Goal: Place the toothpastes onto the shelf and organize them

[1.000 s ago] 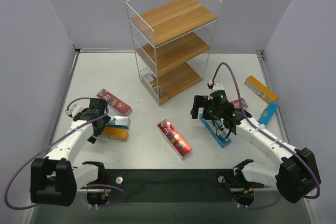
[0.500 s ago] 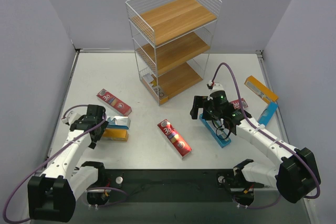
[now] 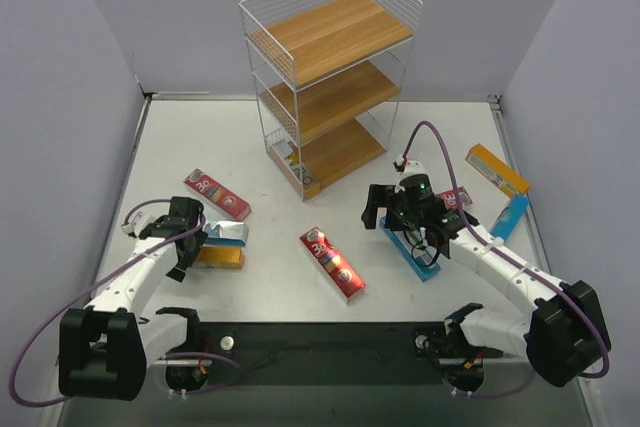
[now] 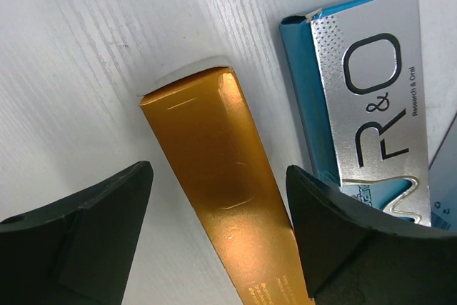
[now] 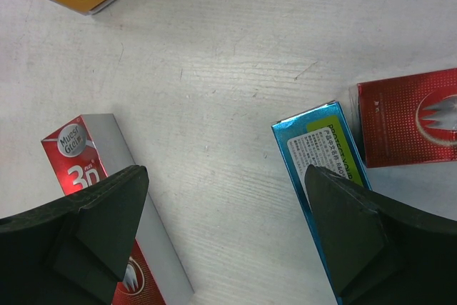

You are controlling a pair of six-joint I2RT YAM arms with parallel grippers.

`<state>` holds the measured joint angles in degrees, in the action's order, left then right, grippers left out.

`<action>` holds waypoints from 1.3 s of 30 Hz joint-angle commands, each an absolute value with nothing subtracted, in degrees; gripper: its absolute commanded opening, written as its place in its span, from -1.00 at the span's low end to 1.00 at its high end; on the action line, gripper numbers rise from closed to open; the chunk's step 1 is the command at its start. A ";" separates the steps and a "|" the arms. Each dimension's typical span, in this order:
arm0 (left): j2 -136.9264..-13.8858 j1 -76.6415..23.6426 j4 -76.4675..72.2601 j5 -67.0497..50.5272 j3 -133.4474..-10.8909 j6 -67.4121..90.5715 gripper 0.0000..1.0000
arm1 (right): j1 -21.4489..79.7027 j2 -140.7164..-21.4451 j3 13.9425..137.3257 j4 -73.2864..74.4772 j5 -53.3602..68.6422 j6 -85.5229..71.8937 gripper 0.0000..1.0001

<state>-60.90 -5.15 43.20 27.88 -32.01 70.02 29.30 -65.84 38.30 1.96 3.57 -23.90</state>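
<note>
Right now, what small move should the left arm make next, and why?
Probably close the left gripper on the orange carton: it lies between the open jaws, gaps both sides. The silver-blue carton lies close beside, so watch that side.

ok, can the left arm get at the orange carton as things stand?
Probably yes: the left gripper hangs open astride the end of the orange carton. One finger overlaps the neighbouring R&O carton, so it may snag.
</note>
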 commanded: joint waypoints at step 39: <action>-50.61 -31.20 -11.50 14.50 -28.47 68.12 -0.30 | 42.09 -66.70 39.72 -22.94 27.34 -32.69 0.96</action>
